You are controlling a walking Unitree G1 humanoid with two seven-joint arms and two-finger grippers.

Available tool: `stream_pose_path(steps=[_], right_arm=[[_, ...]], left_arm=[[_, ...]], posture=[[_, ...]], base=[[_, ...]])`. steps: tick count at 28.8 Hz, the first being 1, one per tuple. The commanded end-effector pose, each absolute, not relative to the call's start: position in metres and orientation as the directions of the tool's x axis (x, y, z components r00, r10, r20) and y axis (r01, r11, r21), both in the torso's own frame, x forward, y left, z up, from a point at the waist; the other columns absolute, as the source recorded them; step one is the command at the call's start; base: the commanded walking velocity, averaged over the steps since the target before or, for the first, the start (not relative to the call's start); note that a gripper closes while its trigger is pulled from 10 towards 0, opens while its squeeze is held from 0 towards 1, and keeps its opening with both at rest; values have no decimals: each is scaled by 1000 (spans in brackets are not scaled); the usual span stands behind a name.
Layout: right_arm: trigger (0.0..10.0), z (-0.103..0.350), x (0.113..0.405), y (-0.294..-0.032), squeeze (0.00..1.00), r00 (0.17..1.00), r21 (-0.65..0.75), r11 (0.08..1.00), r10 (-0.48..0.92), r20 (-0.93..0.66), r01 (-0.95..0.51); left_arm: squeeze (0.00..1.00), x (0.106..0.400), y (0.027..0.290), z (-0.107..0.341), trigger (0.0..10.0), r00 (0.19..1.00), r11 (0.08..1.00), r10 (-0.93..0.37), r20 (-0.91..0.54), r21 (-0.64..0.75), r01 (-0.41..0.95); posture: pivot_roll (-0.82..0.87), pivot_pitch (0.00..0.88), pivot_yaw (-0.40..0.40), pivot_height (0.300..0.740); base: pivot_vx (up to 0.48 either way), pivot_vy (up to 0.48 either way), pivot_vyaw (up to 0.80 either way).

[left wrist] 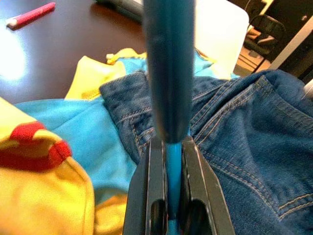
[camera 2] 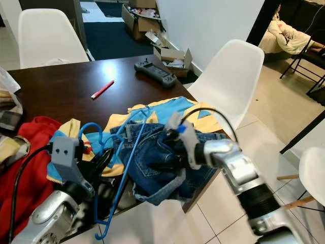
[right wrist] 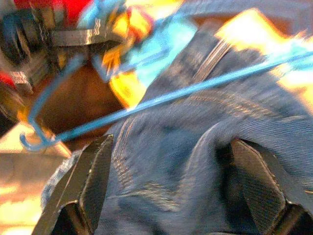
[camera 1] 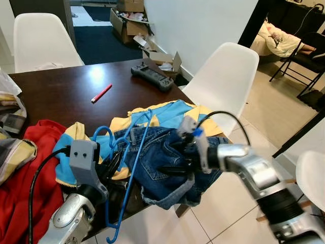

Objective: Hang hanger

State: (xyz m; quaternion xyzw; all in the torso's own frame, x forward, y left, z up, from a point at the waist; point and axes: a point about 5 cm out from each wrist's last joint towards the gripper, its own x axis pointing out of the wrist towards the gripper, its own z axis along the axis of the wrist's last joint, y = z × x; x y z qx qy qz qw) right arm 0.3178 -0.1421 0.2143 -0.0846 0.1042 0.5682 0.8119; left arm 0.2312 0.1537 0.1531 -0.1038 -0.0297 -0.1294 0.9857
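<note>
A thin blue hanger (camera 1: pixel 133 168) stands on end over the clothes at the table's front edge, one shoulder end hanging below the edge. My left gripper (left wrist: pixel 171 147) is shut on one of the hanger's bars, low at the front left (camera 1: pixel 109 168). Denim jeans (camera 1: pixel 157 157) lie crumpled under and beside the hanger. My right gripper (right wrist: pixel 176 176) is open, its two fingers spread wide with a fold of the denim bulging between them. It reaches in from the right (camera 1: pixel 175 158). The right wrist view is blurred.
The dark wooden table (camera 1: pixel 61 91) holds a red garment (camera 1: pixel 20 188), a yellow and blue shirt (camera 1: pixel 172 114), a red pen (camera 1: pixel 101 93) and a black controller (camera 1: pixel 152 77). White chairs stand at the right (camera 1: pixel 223 81) and back left (camera 1: pixel 43 40). Cardboard boxes (camera 1: pixel 129 20) sit behind.
</note>
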Motion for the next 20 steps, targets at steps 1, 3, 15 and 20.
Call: stream_pose_path(steps=[1,3,15,20], right_arm=[[10000,230,316,-149,608,300,-4,304,937,-177,-953],[10000,234,315,-151,333,286,3,289,946,-152,-957],[10000,233,366,-160,0,642,42,653,753,-140,-756],[10000,221,377,-165,0,730,75,754,652,-207,-652]], left_arm=[[0,230,156,141,10000,974,951,-220,52,-212,226],[0,230,156,140,10000,974,950,-220,55,-213,226],[0,230,154,138,10000,969,946,-233,87,-212,246],[0,231,154,138,10000,968,946,-233,96,-210,248]], posture=[[109,102,-199,740],[116,97,-200,740],[123,84,-201,740],[123,86,-201,740]], base=[[0,0,0],[0,0,0],[0,0,0],[0,0,0]])
